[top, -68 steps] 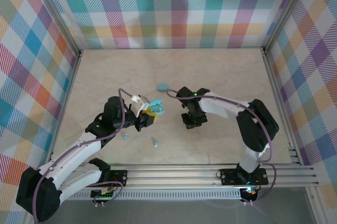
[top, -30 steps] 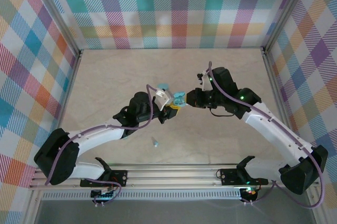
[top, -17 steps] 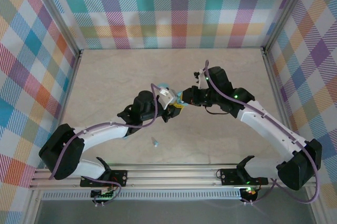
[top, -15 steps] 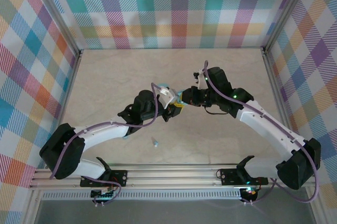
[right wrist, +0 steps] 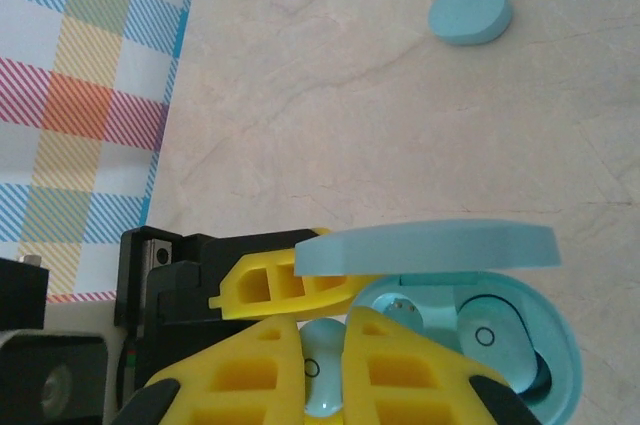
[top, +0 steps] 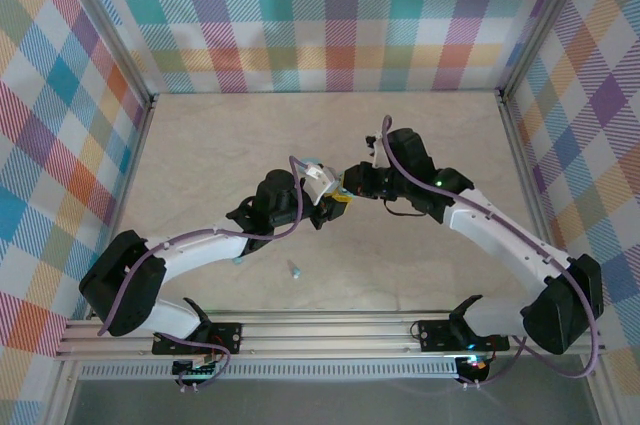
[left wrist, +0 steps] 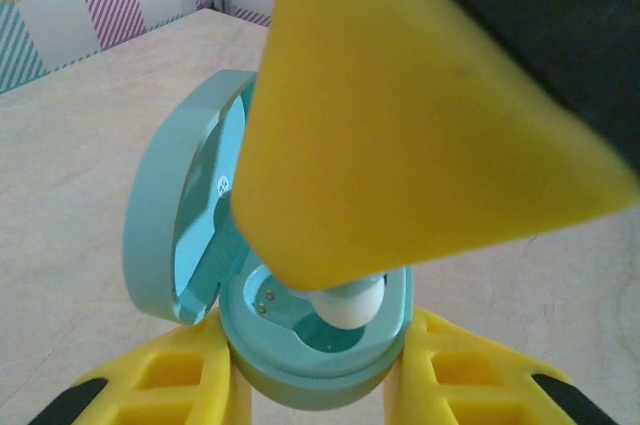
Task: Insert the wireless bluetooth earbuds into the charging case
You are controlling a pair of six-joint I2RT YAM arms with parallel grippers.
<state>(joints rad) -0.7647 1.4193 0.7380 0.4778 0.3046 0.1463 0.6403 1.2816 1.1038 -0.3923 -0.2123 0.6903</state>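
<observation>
1 earbud (right wrist: 322, 375) pinched in right gripper (right wrist: 322, 330) over open charging case (right wrist: 440, 247); left gripper (left wrist: 315, 360) clamps case.

white arm links (top: 195, 245), black joints (top: 275, 200), lilac cables (top: 384, 133) along both arms, yellow ribbed fingers (right wrist: 245, 385), small green light (top: 440, 183)

1. The top external view sits high above and behind the arm bases, looking down and forward. It is far off and takes in the whole tabletop (top: 200, 135), from near edge to far edge.
2. The left wrist view rides just behind the left gripper (left wrist: 320, 335), facing across the tabletop toward a corner, with the open charging case (left wrist: 300, 375) close against the lens.
3. The right wrist view rides behind the right gripper (right wrist: 322, 330), tilted down at the tabletop and equally near.
4. Both wrist views share the case and the earbud (left wrist: 345, 305); the top view shows that spot small, mid-tabletop.
</observation>
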